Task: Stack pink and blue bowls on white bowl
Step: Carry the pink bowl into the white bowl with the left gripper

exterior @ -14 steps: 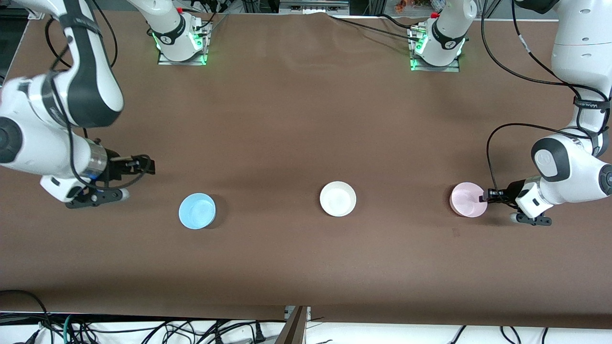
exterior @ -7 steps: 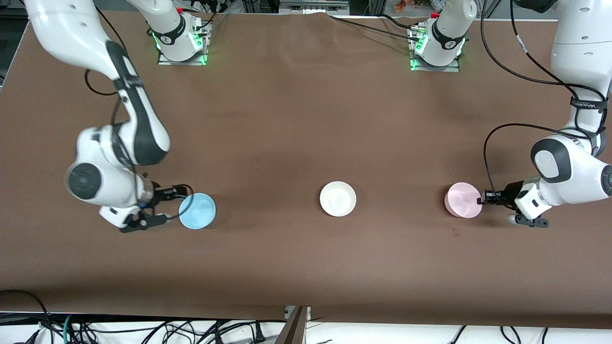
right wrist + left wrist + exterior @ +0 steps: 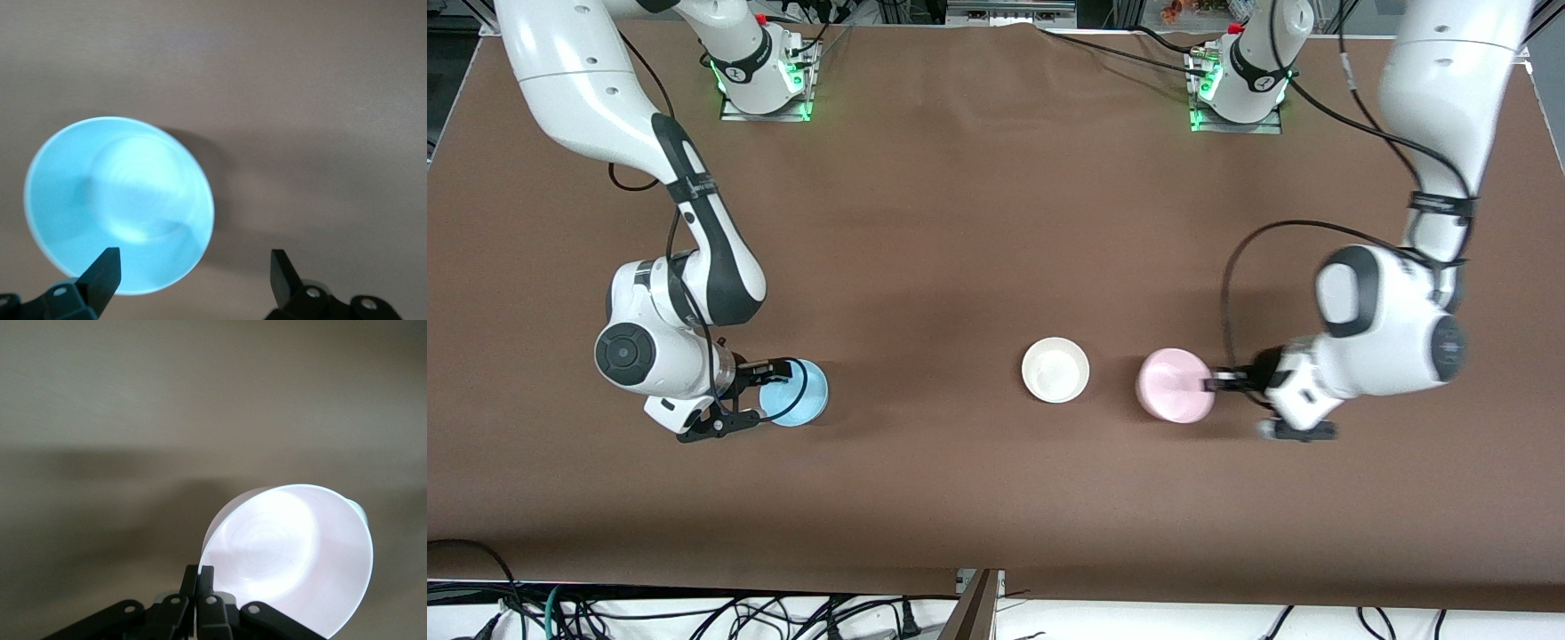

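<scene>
Left gripper [image 3: 1209,384] clamped on the rim of the pink bowl [image 3: 1174,385], which appears slightly lifted just beside the white bowl [image 3: 1056,370], toward the left arm's end of the table [image 3: 978,222]. Right gripper [image 3: 772,391] spread wide, one finger [image 3: 101,275] over the rim of the blue bowl [image 3: 799,393], not gripping.

The left arm bends down from its base at the desk's top edge, forearm sloping down to the wrist. Its left gripper [image 3: 1213,385] is clamped tight on the pink bowl [image 3: 1174,397] rim. The right arm folds likewise; its right gripper [image 3: 775,391] is spread wide, one finger [image 3: 101,273] over the blue bowl [image 3: 799,393].
</scene>
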Tool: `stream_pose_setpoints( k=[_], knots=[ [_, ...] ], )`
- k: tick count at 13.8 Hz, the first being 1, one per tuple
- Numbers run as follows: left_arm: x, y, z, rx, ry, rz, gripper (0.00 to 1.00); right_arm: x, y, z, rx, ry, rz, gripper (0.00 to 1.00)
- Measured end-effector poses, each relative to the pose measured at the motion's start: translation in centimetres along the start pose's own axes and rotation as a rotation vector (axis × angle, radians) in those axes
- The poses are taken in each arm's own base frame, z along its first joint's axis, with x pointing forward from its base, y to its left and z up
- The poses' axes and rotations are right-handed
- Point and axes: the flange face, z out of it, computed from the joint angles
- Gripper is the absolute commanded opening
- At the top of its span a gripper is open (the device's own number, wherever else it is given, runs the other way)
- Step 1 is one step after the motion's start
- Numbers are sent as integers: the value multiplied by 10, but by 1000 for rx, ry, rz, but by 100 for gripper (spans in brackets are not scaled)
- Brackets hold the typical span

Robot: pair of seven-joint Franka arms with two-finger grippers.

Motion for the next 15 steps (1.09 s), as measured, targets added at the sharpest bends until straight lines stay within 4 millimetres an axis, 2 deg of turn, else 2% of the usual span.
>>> stream_pose_setpoints(
  k=[2,4,5,6,8,11,15],
  knots=[
    [-12,49,22,1,-5,-10,0,5,4,8,5,39,13,91],
    [-21,86,37,-14,12,-20,0,7,5,10,37,60,45,69],
    [-26,100,44,-17,13,-16,0,7,6,11,54,62,59,54],
    [-30,110,52,-13,15,-8,0,7,6,13,66,62,68,44],
    [-32,114,66,8,22,-1,0,7,5,15,72,60,73,26],
    [-28,104,85,20,30,-11,0,7,5,17,72,60,73,2],
    [-30,106,101,25,26,-2,0,9,5,13,77,67,75,0]
  ],
)
